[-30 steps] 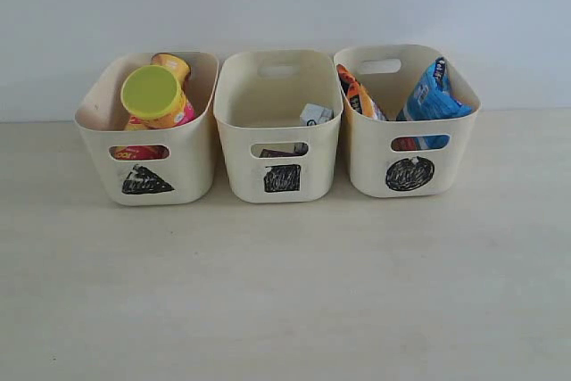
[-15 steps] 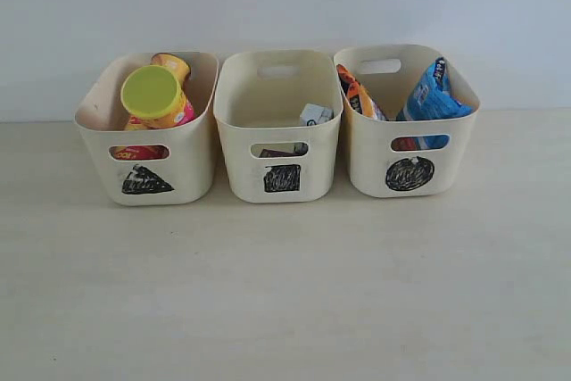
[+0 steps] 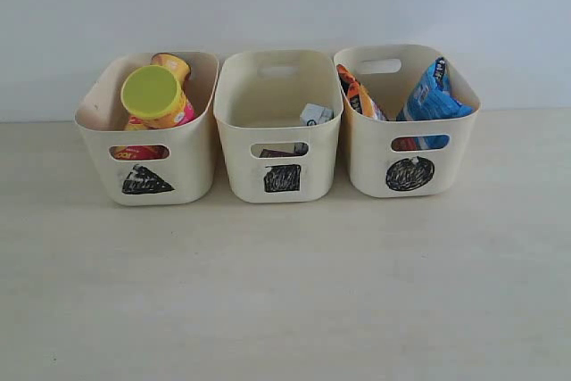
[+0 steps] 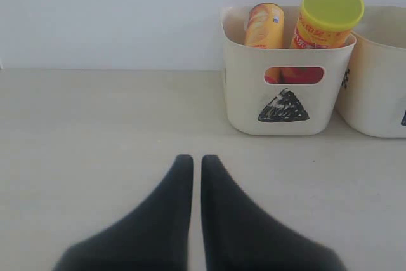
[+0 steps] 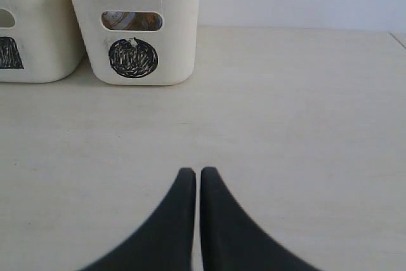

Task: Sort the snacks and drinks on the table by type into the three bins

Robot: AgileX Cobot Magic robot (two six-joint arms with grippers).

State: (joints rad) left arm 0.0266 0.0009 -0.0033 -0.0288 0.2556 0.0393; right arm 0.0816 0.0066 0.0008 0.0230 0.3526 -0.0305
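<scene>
Three cream bins stand in a row at the back of the table. The triangle bin holds the pink canister with the lime-yellow lid and the yellow canister. In the square bin a blue and white carton shows; a dark carton peeks through the handle slot. The circle bin holds the orange-brown bag and the blue bag. My left gripper is shut and empty, over bare table short of the triangle bin. My right gripper is shut and empty, short of the circle bin.
A pale wall rises behind the bins. In the right wrist view the table's edge shows at the far corner. Neither arm appears in the exterior view.
</scene>
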